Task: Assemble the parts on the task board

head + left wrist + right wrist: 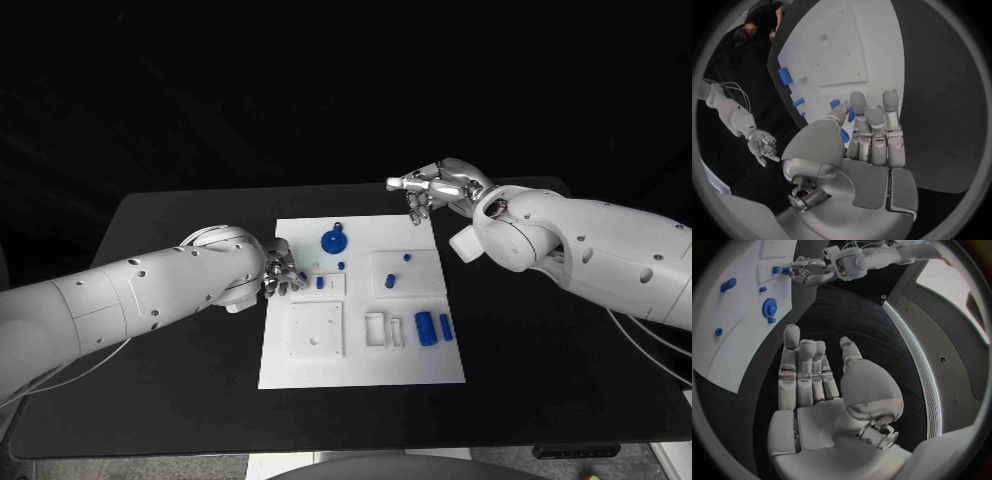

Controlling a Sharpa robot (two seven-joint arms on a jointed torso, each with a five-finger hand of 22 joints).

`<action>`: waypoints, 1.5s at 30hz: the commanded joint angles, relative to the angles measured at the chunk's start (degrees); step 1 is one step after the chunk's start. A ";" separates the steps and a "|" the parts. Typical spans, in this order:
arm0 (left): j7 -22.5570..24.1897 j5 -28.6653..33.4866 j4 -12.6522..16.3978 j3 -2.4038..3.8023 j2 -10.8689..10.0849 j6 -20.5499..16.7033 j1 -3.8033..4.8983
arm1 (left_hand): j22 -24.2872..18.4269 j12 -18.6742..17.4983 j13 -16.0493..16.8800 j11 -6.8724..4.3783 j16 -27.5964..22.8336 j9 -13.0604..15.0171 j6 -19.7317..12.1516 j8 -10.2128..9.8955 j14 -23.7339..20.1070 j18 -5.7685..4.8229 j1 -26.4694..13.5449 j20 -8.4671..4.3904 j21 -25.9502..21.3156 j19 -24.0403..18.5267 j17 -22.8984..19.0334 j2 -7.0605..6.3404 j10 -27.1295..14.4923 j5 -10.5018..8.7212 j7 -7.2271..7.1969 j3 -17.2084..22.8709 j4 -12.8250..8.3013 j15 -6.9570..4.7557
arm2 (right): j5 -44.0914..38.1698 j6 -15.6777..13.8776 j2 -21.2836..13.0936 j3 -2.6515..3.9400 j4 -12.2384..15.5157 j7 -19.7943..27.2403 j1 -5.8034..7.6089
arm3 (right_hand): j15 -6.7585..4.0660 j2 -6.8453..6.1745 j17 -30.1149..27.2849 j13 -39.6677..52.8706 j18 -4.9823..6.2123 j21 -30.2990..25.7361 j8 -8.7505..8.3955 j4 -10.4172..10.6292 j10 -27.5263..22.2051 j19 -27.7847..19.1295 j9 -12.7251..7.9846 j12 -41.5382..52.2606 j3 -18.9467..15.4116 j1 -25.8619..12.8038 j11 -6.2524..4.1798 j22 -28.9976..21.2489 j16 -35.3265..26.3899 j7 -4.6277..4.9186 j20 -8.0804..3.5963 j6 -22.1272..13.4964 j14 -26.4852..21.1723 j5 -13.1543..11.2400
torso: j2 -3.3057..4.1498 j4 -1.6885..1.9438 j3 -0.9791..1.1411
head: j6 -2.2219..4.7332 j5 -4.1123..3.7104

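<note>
The white task board (361,340) lies in the middle of the black table (173,390), with its blue parts spread over it: a round disc with a small tab (333,241) near the far edge, a small peg (407,257) and another small piece (391,281) in a square recess to the right, a thick cylinder (424,328) with a thinner pin (446,326) just beside it near the right edge, and a short blue piece (319,283) in the square by the left edge. The left hand (280,272) sits over the board's left edge, its fingers (873,125) held straight and side by side, holding a small blue piece between thumb and finger. The right hand (427,190) hovers over the table just beyond the board's far right corner, fingers (801,370) extended and empty.
</note>
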 commanded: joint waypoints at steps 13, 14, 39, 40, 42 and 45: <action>2.99 3.74 1.75 0.35 -1.78 -0.56 -0.28 | 1.14 1.01 -0.36 0.17 0.70 -16.05 -1.31 2.33 -0.92 -0.13 -4.80 0.42 0.48 -1.01 -0.87 -0.83 -1.09 -13.98 0.14 23.68 0.75 0.19 | -0.36 1.23 -0.15 0.02 0.04 0.13 -0.01 | -0.20 0.38 -0.02 -0.06 0.14 -0.43 -0.17 -0.06 0.04 0.35 -0.02 0.28 0.54 0.00 -0.43 0.21 0.14 0.09 -0.07 0.36 -0.04 0.45 | -0.02 0.03 0.00 | 0.00 -0.15; 3.18 3.85 1.86 0.39 -1.90 -0.39 -0.28 | 1.16 1.06 -0.36 0.19 0.70 -16.04 -1.21 2.40 -0.97 -0.11 -5.67 0.44 0.50 -1.07 -0.92 -1.06 -1.15 -15.41 0.15 25.99 0.40 0.20 | -0.37 1.24 -0.15 0.02 0.04 0.13 -0.01 | -0.20 0.36 -0.02 -0.06 0.14 -0.46 -0.17 -0.07 0.04 0.36 -0.02 0.28 0.58 -0.01 -0.43 0.24 0.14 0.09 -0.07 0.34 -0.03 0.48 | -0.02 0.03 0.00 | 0.00 -0.15; 6.11 6.62 2.83 0.74 -3.96 3.39 -0.27 | 1.21 1.64 -0.42 -1.25 1.49 9.57 -4.01 16.20 -2.63 -0.56 -27.57 -0.16 1.20 -2.32 -1.57 -2.50 -3.04 -14.69 -2.50 45.30 -2.28 -0.47 | -0.52 1.57 -0.12 0.02 -0.21 0.02 -0.06 | -0.23 0.23 -0.01 -0.05 0.11 -0.54 -0.18 -0.23 -0.02 0.37 -0.02 0.23 0.96 0.00 -0.46 0.30 0.13 0.10 -0.11 0.34 -0.05 2.09 | -0.01 0.02 -0.01 | -0.02 -0.17; 6.10 6.67 2.74 0.76 -3.97 3.40 -0.27 | 1.22 1.69 -0.42 -1.33 1.61 10.41 -4.03 16.70 -2.61 -0.60 -28.29 -0.25 1.36 -2.32 -1.52 -2.37 -2.95 -14.70 -2.59 45.83 -2.57 -0.57 | -0.53 1.58 -0.12 0.02 -0.22 0.02 -0.06 | -0.23 0.23 -0.01 -0.06 0.10 -0.54 -0.18 -0.26 -0.03 0.37 -0.03 0.22 1.03 0.01 -0.46 0.30 0.13 0.10 -0.11 0.32 -0.05 2.25 | -0.01 0.01 0.00 | -0.05 -0.16; 6.08 6.75 2.45 0.81 -3.93 3.76 -0.25 | 1.17 1.81 -0.39 -1.54 1.84 11.97 -3.62 17.58 -2.51 -0.77 -29.32 -0.39 1.53 -2.31 -1.37 -2.63 -2.69 -14.52 -3.05 46.23 -2.22 -0.69 | -0.54 1.59 -0.11 0.02 -0.24 0.01 -0.06 | -0.23 0.23 -0.01 -0.06 0.10 -0.54 -0.18 -0.26 -0.03 0.37 -0.03 0.22 1.03 0.01 -0.46 0.30 0.13 0.10 -0.11 0.32 -0.05 2.25 | -0.02 0.00 -0.02 | -0.03 -0.14; 6.16 6.88 1.87 0.87 -3.76 4.91 -0.16 | 1.22 2.04 -0.33 -1.73 2.16 12.91 -2.59 17.99 -2.20 -0.89 -29.17 -0.55 1.81 -2.16 -1.13 -2.69 -2.07 -14.47 -3.41 46.13 -3.08 -0.85 | -0.55 1.61 -0.09 0.02 -0.26 0.00 -0.07 | -0.24 0.19 -0.01 -0.06 0.10 -0.55 -0.18 -0.32 -0.04 0.37 -0.03 0.21 1.11 0.02 -0.47 0.31 0.13 0.11 -0.11 0.31 -0.06 2.41 | -0.01 0.01 0.00 | -0.01 -0.13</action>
